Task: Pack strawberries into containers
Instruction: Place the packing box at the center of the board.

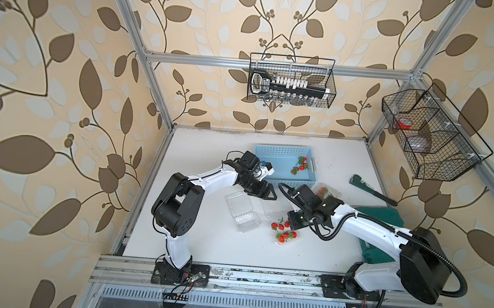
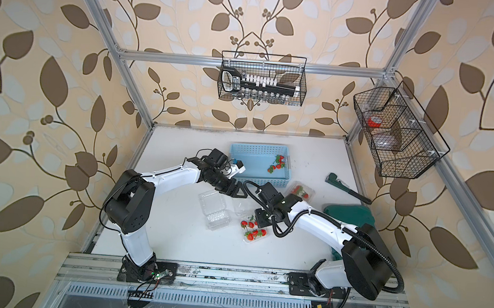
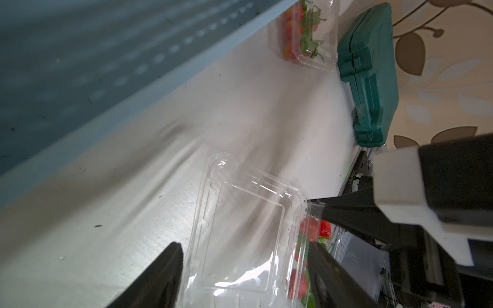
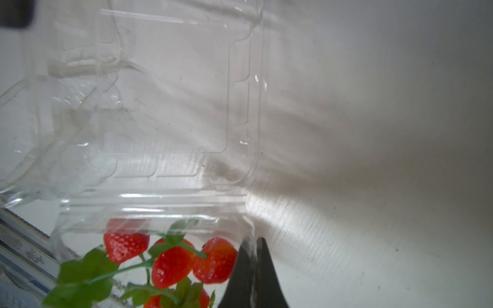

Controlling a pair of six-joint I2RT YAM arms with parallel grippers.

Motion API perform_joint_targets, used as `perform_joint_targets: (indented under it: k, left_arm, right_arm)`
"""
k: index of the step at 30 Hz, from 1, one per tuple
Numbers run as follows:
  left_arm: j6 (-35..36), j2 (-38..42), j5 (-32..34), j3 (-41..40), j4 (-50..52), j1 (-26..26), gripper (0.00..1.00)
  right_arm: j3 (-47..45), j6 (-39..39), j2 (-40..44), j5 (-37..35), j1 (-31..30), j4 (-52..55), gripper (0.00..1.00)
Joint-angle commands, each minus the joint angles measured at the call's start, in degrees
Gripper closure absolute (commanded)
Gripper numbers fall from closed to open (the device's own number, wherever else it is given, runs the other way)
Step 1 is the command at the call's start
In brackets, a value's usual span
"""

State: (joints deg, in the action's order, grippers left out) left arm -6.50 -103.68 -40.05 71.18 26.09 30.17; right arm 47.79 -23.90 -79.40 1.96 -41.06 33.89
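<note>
With the right gripper (image 4: pixel 253 257) clenched on the rim of the open container (image 4: pixel 149 213) (strawberries (image 4: pixel 173 264) sit in its base, mid-table), the left gripper (image 1: pixel 267 193), jaws parted above the flat lid (image 3: pixel 245 226), should swing it over slowly, tucking leaves in.

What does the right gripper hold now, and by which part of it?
The right gripper pinches the open container with strawberries by the side rim of its tray, near a corner.

Right gripper (image 4: pixel 253 256) is mostly chopped off by the frame edge, same with the strawberries (image 4: pixel 173 264) in the open container (image 4: pixel 160 202). Blue basket (image 3: pixel 80 66) is pure blur. Far container (image 1: pixel 334 192), half behind the right arm (image 1: pixel 332 208), looks closed maybe.
</note>
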Motion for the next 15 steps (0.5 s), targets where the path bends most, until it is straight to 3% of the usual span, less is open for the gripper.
perform_joint_targets:
  k: [1, 15]
  left_arm:
    - [0.9, -0.8, 0.1, 2.0, 2.1, 0.7, 0.25]
    - [2.3, -2.8, 1.5, 3.8, 5.6, 0.7, 0.25]
  right_arm:
    - [0.4, 0.5, 0.8, 0.5, 0.3, -1.2, 0.96]
    - [-0.2, 0.1, 2.6, -0.8, 0.3, -0.3, 0.96]
